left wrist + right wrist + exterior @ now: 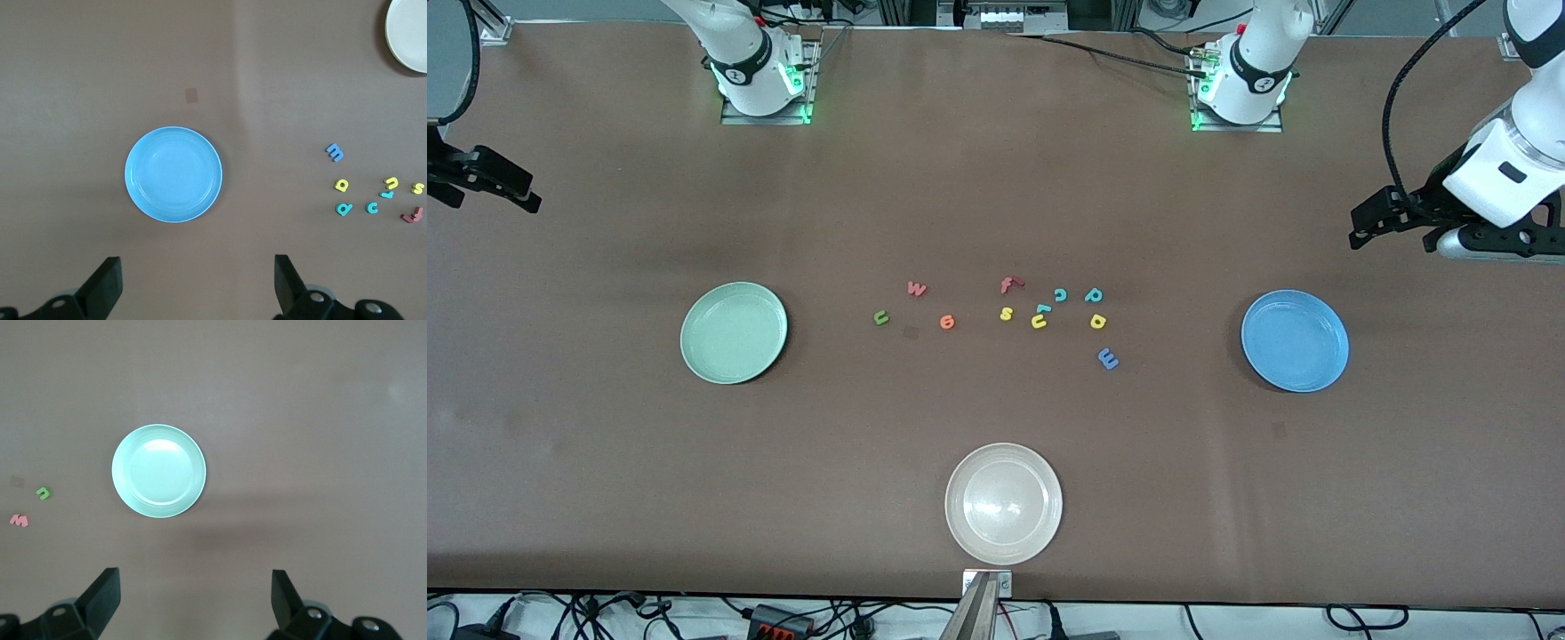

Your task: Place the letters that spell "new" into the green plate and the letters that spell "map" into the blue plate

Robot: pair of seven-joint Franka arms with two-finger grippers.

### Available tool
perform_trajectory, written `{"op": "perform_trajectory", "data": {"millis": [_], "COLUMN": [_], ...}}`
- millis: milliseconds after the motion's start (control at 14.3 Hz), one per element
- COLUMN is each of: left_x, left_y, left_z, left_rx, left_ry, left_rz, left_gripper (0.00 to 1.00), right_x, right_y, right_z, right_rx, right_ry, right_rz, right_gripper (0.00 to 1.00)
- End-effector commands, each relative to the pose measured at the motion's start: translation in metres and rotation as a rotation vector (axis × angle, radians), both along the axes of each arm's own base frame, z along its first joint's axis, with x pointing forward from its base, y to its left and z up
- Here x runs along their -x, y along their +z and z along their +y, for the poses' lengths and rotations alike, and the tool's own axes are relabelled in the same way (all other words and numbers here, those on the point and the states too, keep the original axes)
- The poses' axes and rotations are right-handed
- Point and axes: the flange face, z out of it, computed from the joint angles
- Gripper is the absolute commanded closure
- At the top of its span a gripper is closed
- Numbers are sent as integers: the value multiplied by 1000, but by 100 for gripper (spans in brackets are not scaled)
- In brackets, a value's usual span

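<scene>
Three plates sit on the brown table, and all are bare: the green plate toward the right arm's end, the blue plate toward the left arm's end, and a whitish clear plate nearest the front camera. Nothing has been sorted yet, by the look of it.

Both arms wait high at the table's ends. The right gripper hangs near the green plate with its fingers spread wide and nothing between them; the left gripper does the same near the blue plate.

Between the two coloured plates lies the scatter of foam letters. The olive n, pink w and orange e lie at the green-plate side of the cluster, so the right arm looks the nearer one for "new". The blue m, yellow a and teal p lie at the blue-plate side, handier for the left arm.

In the middle sit the decoys: red f, yellow s, yellow u and teal c. The c lies just beside the p, which I'd guess is the tightest pick; the m lies apart and clear.
</scene>
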Motion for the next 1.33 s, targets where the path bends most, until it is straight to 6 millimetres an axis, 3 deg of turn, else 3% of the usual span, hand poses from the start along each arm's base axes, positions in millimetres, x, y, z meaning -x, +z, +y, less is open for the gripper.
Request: {"op": "perform_trajectory", "data": {"millis": [0,420,700,910,1120,1260], "left_x": [0,0,0,0,0,0], "left_y": [3,3,3,3,3,3], "left_z": [0,0,-1,0,-1,0], "left_rx": [19,19,19,19,19,19], "left_ry": [-4,-4,-6,-4,-6,-4], "left_rz": [6,6,6,6,6,6], "left_gripper": [0,0,0,0,0,0], "right_x": [7,-2,-27,-46,-70,-80], "right_y": [3,-7,-21,-64,-115,-156], "right_z": [-2,-11,-8,8,52,92], "right_rx": [14,5,7,7,-3,-12], "right_ry": [2,-25,-17,16,84,139], "right_rz": [2,7,-7,67,146,190], "right_gripper": [0,0,0,0,0,0]}}
